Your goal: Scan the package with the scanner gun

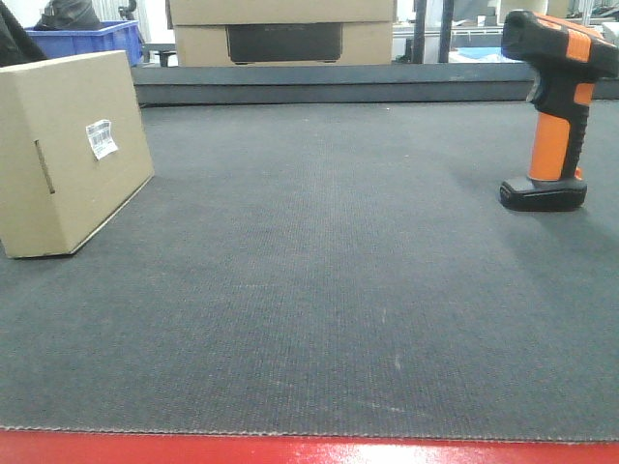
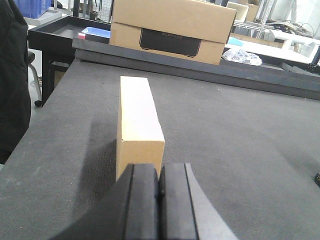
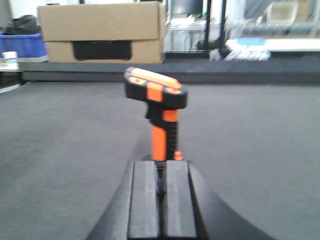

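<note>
One package [image 1: 68, 155], one scanner gun [image 1: 553, 106]

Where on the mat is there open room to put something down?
The widest bare patch is the middle of the dark mat, between the package at the left and the scanner gun at the right. The back edge is clear too, with the larger box behind it.

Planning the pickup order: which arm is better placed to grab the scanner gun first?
Right. Its wrist view shows the scanner gun standing upright straight ahead of the closed right gripper. The left gripper, also closed, faces the package instead.
</note>
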Motion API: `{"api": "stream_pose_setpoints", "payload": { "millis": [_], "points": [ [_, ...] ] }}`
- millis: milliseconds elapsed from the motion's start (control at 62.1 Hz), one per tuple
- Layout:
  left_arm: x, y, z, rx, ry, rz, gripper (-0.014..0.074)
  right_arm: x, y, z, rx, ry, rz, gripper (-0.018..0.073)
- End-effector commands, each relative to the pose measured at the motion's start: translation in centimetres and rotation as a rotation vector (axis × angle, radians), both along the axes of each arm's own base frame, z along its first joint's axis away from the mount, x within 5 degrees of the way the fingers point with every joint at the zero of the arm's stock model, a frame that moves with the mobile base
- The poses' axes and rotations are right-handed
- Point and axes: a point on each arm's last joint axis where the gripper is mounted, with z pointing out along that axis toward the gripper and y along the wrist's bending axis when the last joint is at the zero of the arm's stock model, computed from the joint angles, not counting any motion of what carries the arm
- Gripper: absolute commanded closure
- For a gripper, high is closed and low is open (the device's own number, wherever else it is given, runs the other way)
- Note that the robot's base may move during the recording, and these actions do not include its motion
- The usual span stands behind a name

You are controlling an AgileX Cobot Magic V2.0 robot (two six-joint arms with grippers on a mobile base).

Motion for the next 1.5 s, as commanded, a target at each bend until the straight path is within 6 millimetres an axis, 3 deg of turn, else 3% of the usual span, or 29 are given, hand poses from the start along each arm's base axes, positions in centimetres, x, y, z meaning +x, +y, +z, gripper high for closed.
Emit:
{"api": "stream_pose_setpoints", "payload": {
  "millis": [0, 129, 1078, 1191, 1480],
  "points": [
    [-0.2, 0.0, 0.3, -0.001, -0.023, 0.0, 0.0707, -0.4, -0.1, -0.9, -0.031, -0.047, -0.026, 0.0719],
    [-0.2, 0.0, 0.3, -0.001, -0.023, 0.0, 0.0707, -0.1, -0.2, -2.8, -0.029, -0.009, -0.033, 0.072],
    [0.0, 0.1, -0.2, 0.006, -0.081, 0.01, 0.0707, -0.1, -0.2, -2.7, -0.03, -0.026, -0.035, 0.0721],
    [-0.2, 0.4, -2.2, 0.091, -0.234, 0.05, 0.0707, -0.1, -0.2, -2.7, -0.03, -0.026, -0.035, 0.0721],
    [-1.7, 1.1, -8.1, 0.099, -0.179, 0.148, 0.0707, -0.1, -0.2, -2.7, -0.03, -0.026, -0.035, 0.0721]
  ]
}}
